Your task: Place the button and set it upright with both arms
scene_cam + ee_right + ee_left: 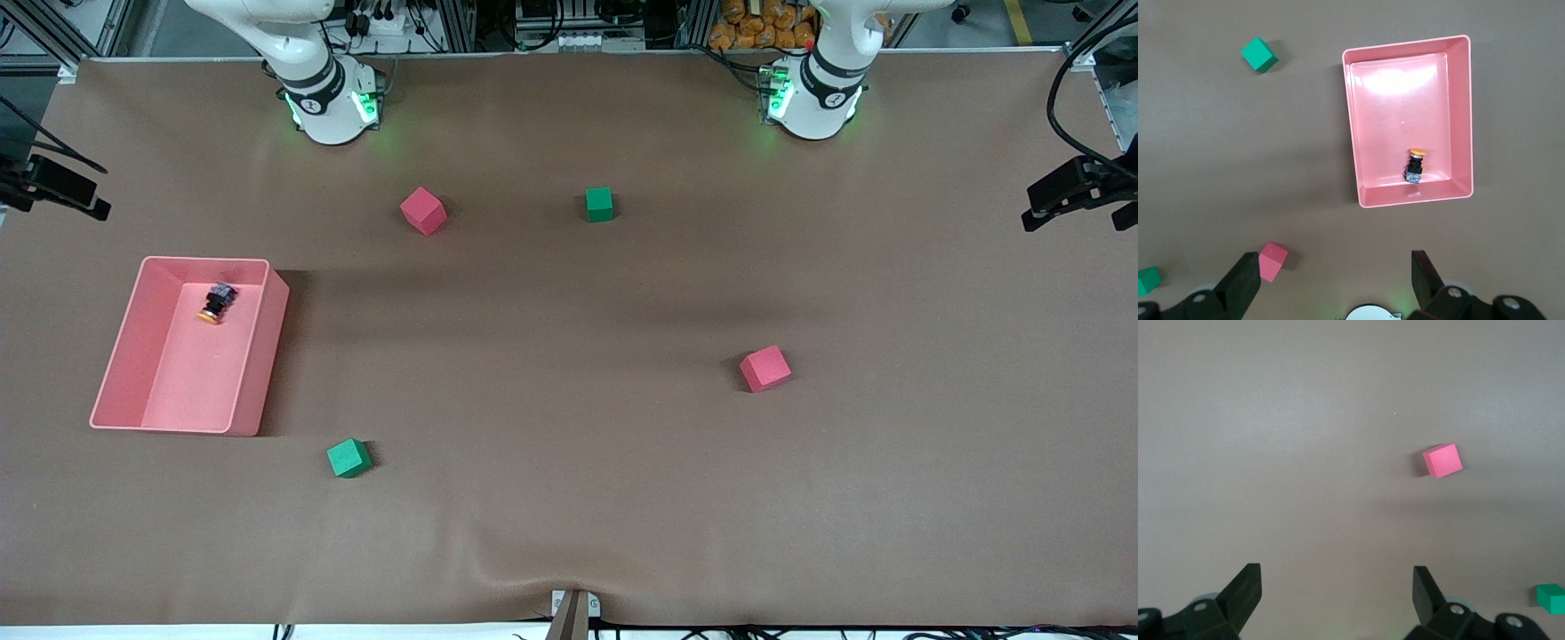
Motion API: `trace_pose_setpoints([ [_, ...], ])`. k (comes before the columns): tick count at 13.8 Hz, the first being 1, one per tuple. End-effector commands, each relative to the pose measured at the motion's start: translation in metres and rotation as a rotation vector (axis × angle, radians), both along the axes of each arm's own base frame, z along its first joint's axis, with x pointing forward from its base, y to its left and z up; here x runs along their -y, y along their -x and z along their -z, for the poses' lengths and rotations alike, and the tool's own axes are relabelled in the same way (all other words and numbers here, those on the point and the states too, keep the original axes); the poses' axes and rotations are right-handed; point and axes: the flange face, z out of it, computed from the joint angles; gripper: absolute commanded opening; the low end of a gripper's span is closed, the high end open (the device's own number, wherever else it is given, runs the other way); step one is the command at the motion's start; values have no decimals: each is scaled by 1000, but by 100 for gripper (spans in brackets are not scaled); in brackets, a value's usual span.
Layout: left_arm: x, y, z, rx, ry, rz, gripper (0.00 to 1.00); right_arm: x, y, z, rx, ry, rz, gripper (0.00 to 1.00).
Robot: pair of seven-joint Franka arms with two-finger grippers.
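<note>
In the pink tray (258, 364), button (214, 303) lying sideways, untouched; my left gripper (1337, 597) and right gripper (1336, 280) both spread wide, empty, held high; I judge the right one goes down for it first.

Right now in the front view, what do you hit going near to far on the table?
Green cube → red cube → pink bin, with the button lying on its side inside → red cube → green cube nearest the arm bases.
</note>
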Motion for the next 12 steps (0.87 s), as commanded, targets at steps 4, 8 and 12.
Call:
trace_pose_setpoints([
  [4, -3, 1, -1, -9, 9, 6, 100, 6, 3, -4, 3, 39, 5, 100],
  [8, -3, 1, 0, -11, 9, 6, 100, 12, 0, -2, 5, 46, 15, 100],
  [12, -3, 2, 0, -14, 9, 7, 100, 49, -20, 21, 27, 44, 63, 100],
])
